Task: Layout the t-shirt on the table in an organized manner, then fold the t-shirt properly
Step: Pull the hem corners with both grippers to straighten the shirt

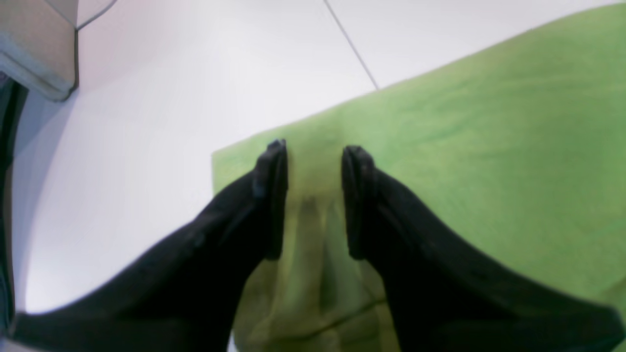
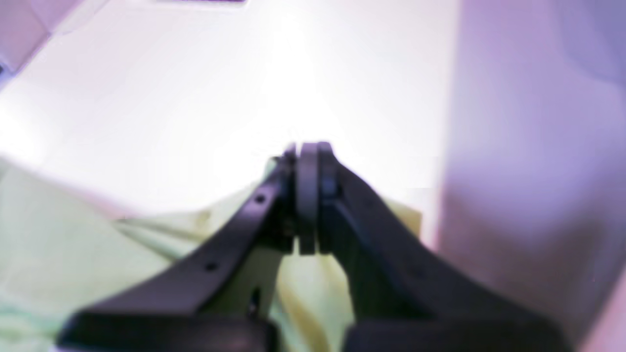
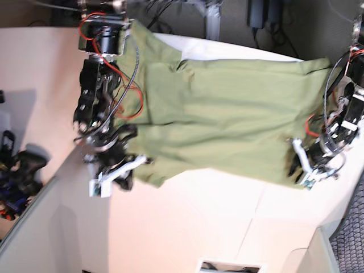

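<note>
The olive-green t-shirt (image 3: 227,131) lies spread across the white table (image 3: 199,227), with some wrinkles. In the left wrist view my left gripper (image 1: 315,149) stands part open, its black fingers (image 1: 271,195) hovering over the t-shirt (image 1: 489,146) near a corner edge, and a wrinkled strip of cloth lies between them. In the base view this left gripper (image 3: 300,168) is at the shirt's right end. My right gripper (image 2: 308,151) is shut, and the pale-looking t-shirt (image 2: 58,234) tents up to its tips. In the base view the right gripper (image 3: 116,173) sits at the shirt's left lower corner.
A thin dark seam (image 1: 349,44) crosses the table (image 1: 146,146) beyond the shirt's edge. A grey-white panel (image 1: 34,44) stands at the corner. Dark clutter (image 3: 17,170) lies off the table's left side. Red cables (image 3: 122,91) hang along the right arm over the shirt.
</note>
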### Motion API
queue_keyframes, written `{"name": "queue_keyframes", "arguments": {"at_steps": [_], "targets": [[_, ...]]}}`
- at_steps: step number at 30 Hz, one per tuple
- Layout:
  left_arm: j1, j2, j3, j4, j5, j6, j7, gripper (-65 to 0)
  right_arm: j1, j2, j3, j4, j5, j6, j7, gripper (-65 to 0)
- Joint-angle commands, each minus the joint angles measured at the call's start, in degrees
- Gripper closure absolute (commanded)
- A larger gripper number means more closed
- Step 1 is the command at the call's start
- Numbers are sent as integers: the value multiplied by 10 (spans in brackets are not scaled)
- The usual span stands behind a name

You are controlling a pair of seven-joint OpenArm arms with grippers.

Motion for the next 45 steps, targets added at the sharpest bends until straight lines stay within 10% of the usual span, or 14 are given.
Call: {"name": "queue_keyframes", "arguments": {"at_steps": [1,8,16,21,30,34,45], "targets": [[-15,-8,-4,9,-4,4,-9,-228,38,0,-1,-30,-12,0,16,0],[-14,-10,-4,9,-4,4,12,-228,139,0,-30,-276,-61,17,30,0],[-14,-10,-4,9,-4,4,12,-228,139,0,-64,-271,-66,16,49,0],[-14,-10,-4,9,-4,4,12,-228,139,0,-64,-270,-63,16,74,-291],[-14,-10,-4,9,-28,4,10,-229,139,-20,-64,-349,-136,3,125,-275],[-16,-10,-4,9,-28,4,11,-230,139,-26,-64,-382,-175,-5,144,-11],[-30,-23,-4,9,-28,52,-8,-320,143,-24,-63,-286,-205,-5,177,0]]}}
